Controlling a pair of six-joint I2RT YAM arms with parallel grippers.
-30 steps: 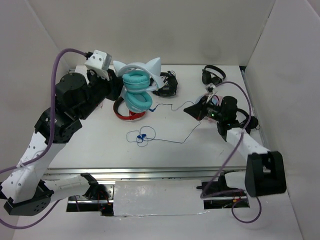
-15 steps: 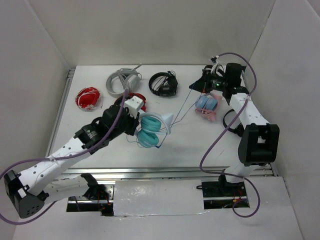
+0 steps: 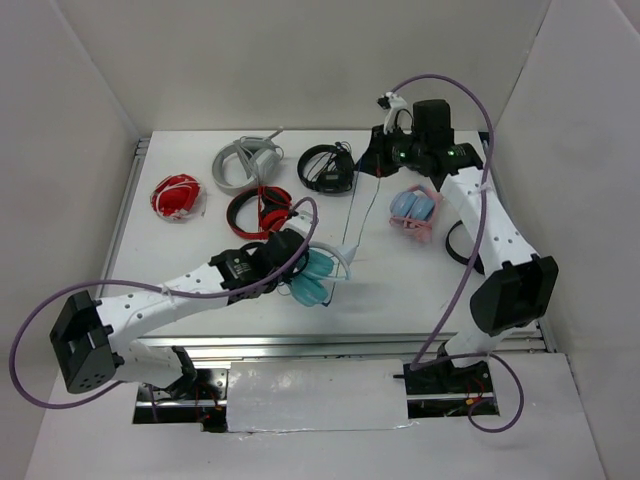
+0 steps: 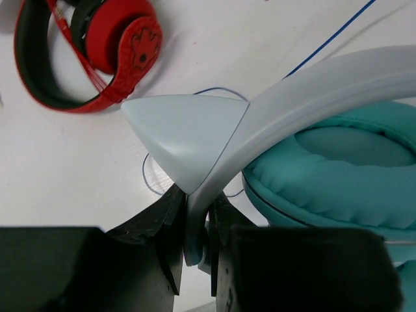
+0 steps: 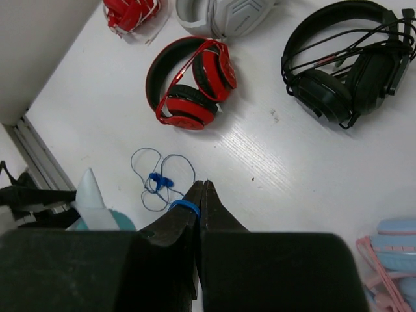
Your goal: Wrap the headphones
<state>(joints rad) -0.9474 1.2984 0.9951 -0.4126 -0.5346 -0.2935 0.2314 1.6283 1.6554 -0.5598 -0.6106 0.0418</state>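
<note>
Red-and-black headphones [image 3: 272, 208] just behind teal headphones [image 3: 318, 274], black pair [image 3: 328, 168] beyond

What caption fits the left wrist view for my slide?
Left gripper clamps the teal headphones by their white band; red headphones lie beyond.

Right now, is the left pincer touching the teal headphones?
Touching. The left wrist view shows the left pincer shut on the headphones, with both fingers pressed against the white band just below its pointed ear.
</note>
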